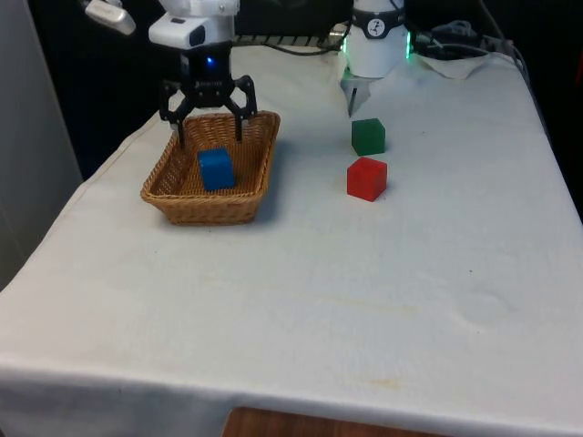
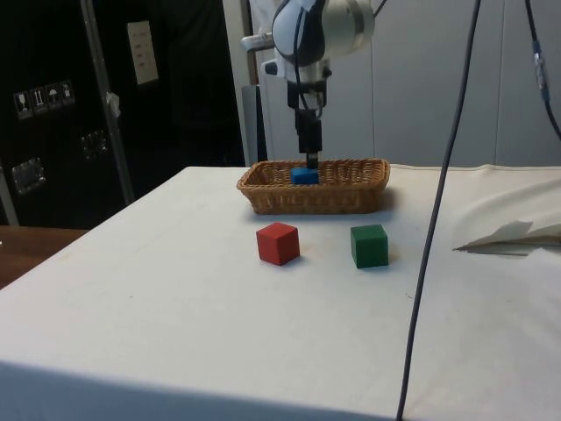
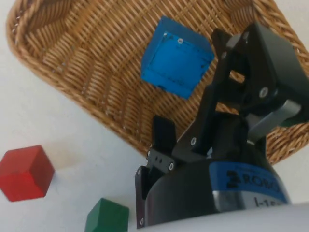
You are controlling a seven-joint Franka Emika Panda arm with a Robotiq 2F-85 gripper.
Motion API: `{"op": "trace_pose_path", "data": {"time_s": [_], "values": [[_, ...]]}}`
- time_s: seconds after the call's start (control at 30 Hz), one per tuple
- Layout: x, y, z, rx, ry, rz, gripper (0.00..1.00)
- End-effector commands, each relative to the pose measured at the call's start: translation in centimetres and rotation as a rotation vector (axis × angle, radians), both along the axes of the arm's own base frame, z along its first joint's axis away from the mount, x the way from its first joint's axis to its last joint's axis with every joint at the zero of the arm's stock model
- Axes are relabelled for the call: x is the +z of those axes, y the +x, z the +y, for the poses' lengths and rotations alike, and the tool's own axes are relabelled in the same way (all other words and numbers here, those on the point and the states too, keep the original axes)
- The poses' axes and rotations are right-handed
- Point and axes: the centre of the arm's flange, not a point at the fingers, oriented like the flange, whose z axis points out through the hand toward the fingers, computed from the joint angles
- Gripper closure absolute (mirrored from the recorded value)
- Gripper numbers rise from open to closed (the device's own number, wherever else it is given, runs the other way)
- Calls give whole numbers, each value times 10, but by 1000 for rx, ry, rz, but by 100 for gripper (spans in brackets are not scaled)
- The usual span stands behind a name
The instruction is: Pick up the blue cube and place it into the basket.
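The blue cube [image 1: 216,168] lies inside the basket [image 1: 182,205], on its woven floor, and nothing holds it; the gripper [image 1: 209,137] hangs just above it with the fingers spread wide and empty. In the front view one fingertip [image 1: 180,139] stands over the basket's rim on the front view's left, and the other [image 1: 240,133] over the far part of the basket, and the cube sits below and between them, not touching either. In the side view the gripper [image 2: 309,160] reaches down to the rim level, and the top of the cube [image 2: 304,175] shows just under it, behind the near wall of the basket [image 2: 316,200]. In the wrist view the cube [image 3: 176,57] rests on the wicker [image 3: 87,63], turned a little against the weave, apart from the black finger [image 3: 251,63] beside it.

The basket stands near the table's [image 1: 301,300] far corner on the front view's left, close to that side edge. Outside the basket, toward the middle of the far half of the table, a green cube [image 1: 368,136] and a red cube [image 1: 366,178] stand near each other but apart; the green one is the farther from the front edge; both are well apart from the basket.
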Motion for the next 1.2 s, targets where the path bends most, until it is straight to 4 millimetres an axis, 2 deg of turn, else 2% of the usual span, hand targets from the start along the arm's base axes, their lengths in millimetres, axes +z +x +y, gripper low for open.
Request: {"op": "trace_pose_path", "data": {"time_s": [0.0,0.13,0.17,0.3,0.47,0.5,0.73,0.77,0.93,1.0,1.03,1.17], "values": [[6,-1,-1,-3,2,-4,0],[17,0,-1,-4,10,-15,0],[14,0,-1,-3,9,-15,0],[32,0,-1,-8,21,-30,0],[46,0,-1,-12,30,-44,0],[44,0,-1,-11,30,-46,0],[74,-1,-2,-19,48,-73,0],[70,0,-1,-16,48,-74,0],[92,-1,-2,-20,58,-93,0],[89,0,-1,-17,58,-97,0],[98,-1,-2,-21,61,-100,0],[109,0,2,-16,66,-111,0]]}}
